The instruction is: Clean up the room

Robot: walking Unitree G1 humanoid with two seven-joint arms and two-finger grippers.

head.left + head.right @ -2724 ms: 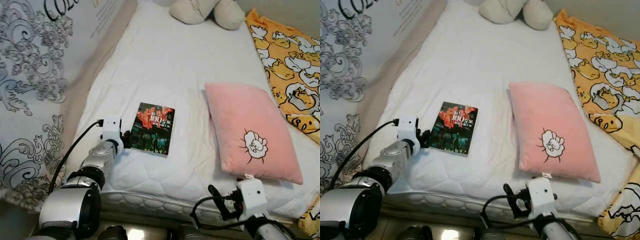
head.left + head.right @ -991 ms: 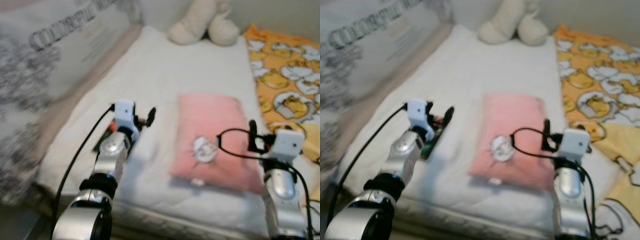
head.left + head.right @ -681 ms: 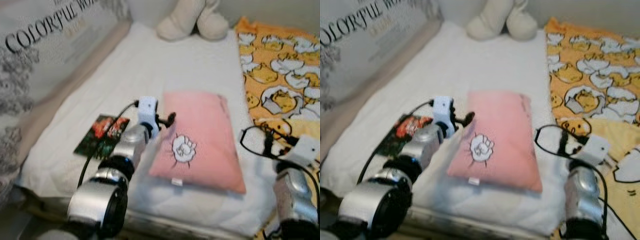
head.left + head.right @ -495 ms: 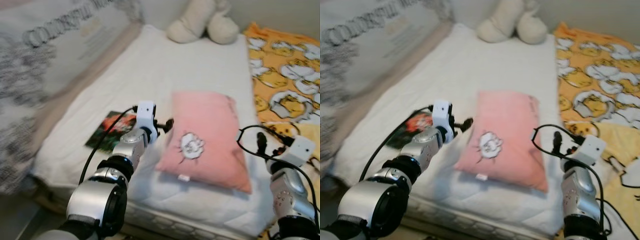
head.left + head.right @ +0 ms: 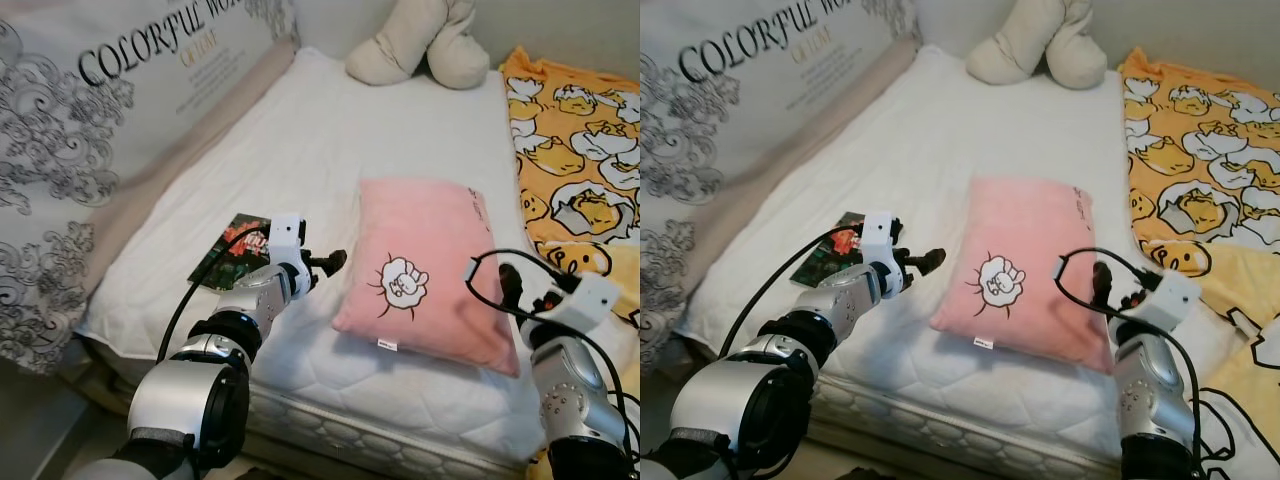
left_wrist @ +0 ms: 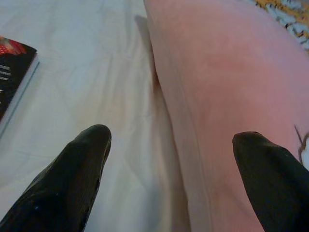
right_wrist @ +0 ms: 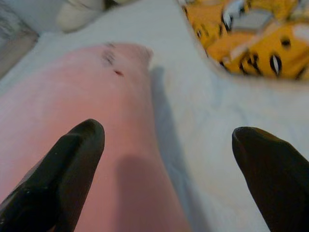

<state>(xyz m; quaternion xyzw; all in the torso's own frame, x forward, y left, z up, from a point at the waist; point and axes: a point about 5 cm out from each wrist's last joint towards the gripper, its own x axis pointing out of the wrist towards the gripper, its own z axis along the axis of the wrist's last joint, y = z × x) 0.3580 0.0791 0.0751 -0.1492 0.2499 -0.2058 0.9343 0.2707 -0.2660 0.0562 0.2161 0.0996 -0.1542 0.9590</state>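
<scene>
While straddling pillow [image 6: 231, 96] edge | left hand [image 6: 169, 179] spread wide, empty

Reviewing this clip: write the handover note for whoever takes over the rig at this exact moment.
Left hand: open, empty, at the left edge of the pink rectangular pillow with a white rabbit print; one finger over the pillow, one over the white quilted mattress.
Right hand: open, empty, straddling the pillow's right edge.
The dark paperback book with a red cover picture lies flat near the mattress's left edge, behind the left arm.
Done: nothing grasped yet.
Left: likely grip the pillow from both sides and move it, then deal with the book.
</scene>
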